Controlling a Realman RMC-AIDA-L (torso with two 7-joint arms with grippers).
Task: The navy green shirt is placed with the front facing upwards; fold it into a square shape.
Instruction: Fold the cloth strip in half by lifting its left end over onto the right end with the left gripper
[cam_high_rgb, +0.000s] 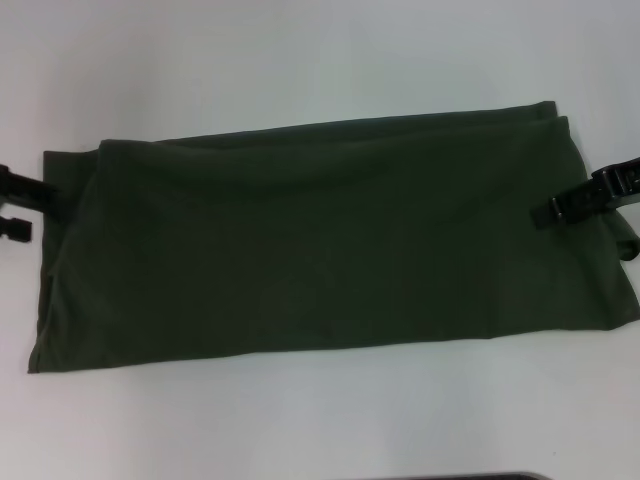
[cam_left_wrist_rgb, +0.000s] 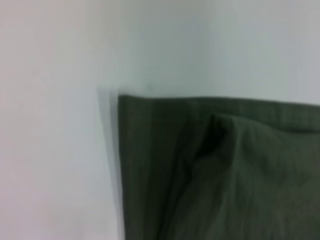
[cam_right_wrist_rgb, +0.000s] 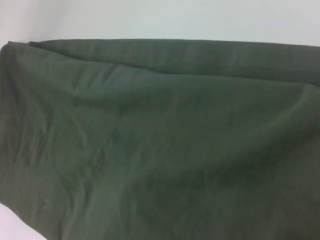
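Observation:
The navy green shirt (cam_high_rgb: 320, 240) lies on the white table (cam_high_rgb: 300, 60) as a long band folded lengthwise, plain green side up, with no lettering showing. My left gripper (cam_high_rgb: 22, 207) is at the band's left end. It is open, with one finger above the cloth's edge and the other just off it. My right gripper (cam_high_rgb: 575, 205) rests over the band's right end. The left wrist view shows a corner of the shirt (cam_left_wrist_rgb: 225, 180) with a raised fold. Creased green cloth of the shirt (cam_right_wrist_rgb: 160, 140) fills the right wrist view.
Bare white tabletop shows above, below and to the left of the shirt. A dark edge (cam_high_rgb: 460, 476) shows at the bottom of the head view. The shirt's right end reaches the right side of the head view.

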